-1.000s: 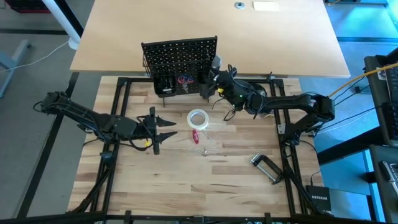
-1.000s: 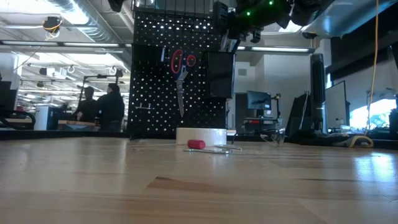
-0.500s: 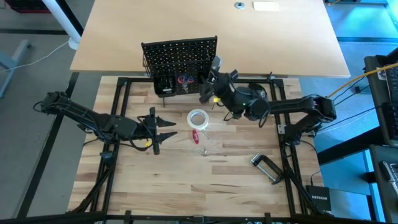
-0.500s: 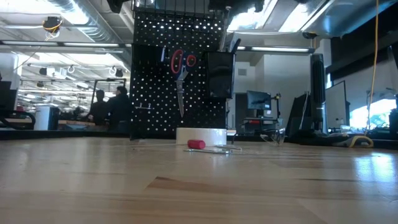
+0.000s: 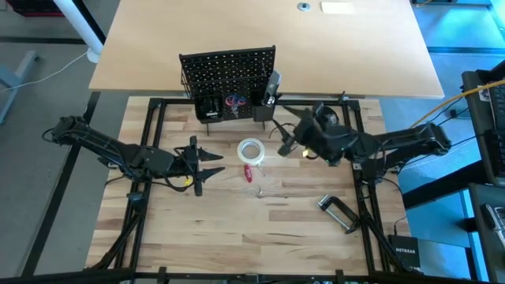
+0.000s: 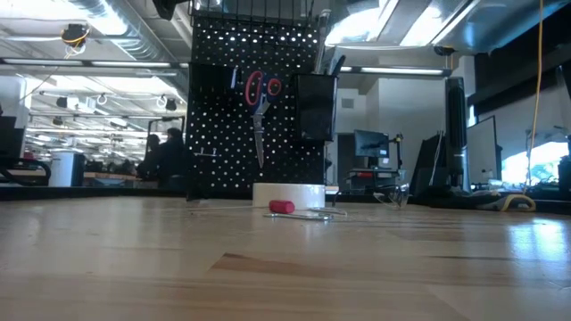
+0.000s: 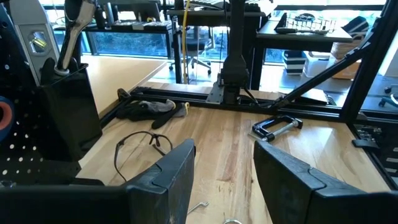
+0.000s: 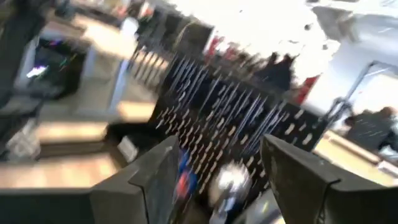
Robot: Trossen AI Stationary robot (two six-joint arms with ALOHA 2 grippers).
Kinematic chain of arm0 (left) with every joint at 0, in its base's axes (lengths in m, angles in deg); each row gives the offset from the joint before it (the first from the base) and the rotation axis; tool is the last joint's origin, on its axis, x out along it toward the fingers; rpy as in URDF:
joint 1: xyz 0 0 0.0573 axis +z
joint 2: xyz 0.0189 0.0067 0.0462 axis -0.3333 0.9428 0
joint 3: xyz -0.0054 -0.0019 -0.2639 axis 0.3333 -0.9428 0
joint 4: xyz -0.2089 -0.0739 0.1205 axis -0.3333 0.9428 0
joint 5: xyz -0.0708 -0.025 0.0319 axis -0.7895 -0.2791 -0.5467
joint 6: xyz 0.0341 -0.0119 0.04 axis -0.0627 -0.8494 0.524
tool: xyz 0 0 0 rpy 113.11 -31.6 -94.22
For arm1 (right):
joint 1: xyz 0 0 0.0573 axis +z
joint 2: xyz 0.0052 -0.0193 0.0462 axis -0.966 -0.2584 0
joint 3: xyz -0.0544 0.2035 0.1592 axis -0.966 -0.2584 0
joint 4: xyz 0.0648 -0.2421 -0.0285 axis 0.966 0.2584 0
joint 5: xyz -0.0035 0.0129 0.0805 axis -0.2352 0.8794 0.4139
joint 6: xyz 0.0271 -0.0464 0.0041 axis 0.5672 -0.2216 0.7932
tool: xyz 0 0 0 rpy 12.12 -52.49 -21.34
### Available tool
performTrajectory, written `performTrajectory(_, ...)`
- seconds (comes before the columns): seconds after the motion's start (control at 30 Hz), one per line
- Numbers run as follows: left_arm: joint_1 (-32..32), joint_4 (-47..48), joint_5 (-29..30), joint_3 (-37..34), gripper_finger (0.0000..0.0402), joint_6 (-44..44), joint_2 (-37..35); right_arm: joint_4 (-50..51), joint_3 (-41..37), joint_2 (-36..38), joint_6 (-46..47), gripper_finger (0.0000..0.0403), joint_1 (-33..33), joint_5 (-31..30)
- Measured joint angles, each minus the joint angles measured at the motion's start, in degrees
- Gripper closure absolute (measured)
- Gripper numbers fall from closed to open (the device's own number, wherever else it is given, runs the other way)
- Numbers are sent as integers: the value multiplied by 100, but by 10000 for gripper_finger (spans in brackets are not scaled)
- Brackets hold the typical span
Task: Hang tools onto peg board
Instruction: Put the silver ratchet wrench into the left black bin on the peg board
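The black peg board [image 5: 227, 69] stands upright at the table's far side. Red-handled scissors [image 6: 258, 96] hang on its front. A silver tool [image 7: 73, 28] stands in the black cup [image 6: 316, 107] at the board's right end. The white tape roll [image 5: 251, 149] lies flat on the table, a small red-handled tool [image 5: 247, 173] just in front of it. The C-clamp [image 5: 338, 213] lies near the right front. My right gripper [image 5: 286, 144] hovers open and empty, right of the tape roll and in front of the cup. My left gripper [image 5: 211, 162] waits open, left of the tape roll.
Clear glasses [image 7: 142, 146] lie on the wood near the cup. A black frame [image 5: 158, 118] edges the work area. A larger pale tabletop [image 5: 355, 47] lies behind the peg board. People show in the room beyond the table [image 6: 165, 156].
My right gripper has drawn back from the cup on the peg board, toward the table's near and right edges and upward, out of the low view, rolling as it went. The silver tool has stayed standing in the cup.
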Motion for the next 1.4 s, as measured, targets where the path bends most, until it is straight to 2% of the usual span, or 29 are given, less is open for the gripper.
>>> performTrajectory(0.07,0,0,0,0,247,-14,0,646,-256,154,547,178,-97,-1)
performTrajectory(0.17,0,0,0,0,247,-36,0,620,-941,199,1117,178,-554,216)
performTrajectory(0.27,0,-4,-2,0,247,-45,0,-400,-1593,47,1201,178,-1035,866)
performTrajectory(0.37,0,-9,0,0,247,-31,0,-1597,-1968,-239,1152,178,-1441,1115)
performTrajectory(0.43,0,-8,0,0,247,2,4,-2191,-2010,-401,1116,178,-1680,1354)
performTrajectory(0.57,0,8,0,0,247,4,13,-3026,-2004,-659,1092,178,-2088,2223)
performTrajectory(0.77,0,115,1,0,247,-24,15,-3179,-1931,-861,1130,178,-2409,3107)
performTrajectory(0.87,0,116,0,0,247,-61,15,-3140,-1872,-968,1050,181,-2400,3205)
performTrajectory(1.0,0,108,25,0,247,-59,15,-3174,-1744,-1034,965,216,-2399,3207)
performTrajectory(1.23,0,110,39,0,247,-15,15,-3169,-1696,-1059,652,352,-2403,3056)
performTrajectory(1.4,0,111,39,0,247,-13,15,-3170,-1691,-1048,629,360,-2392,2846)
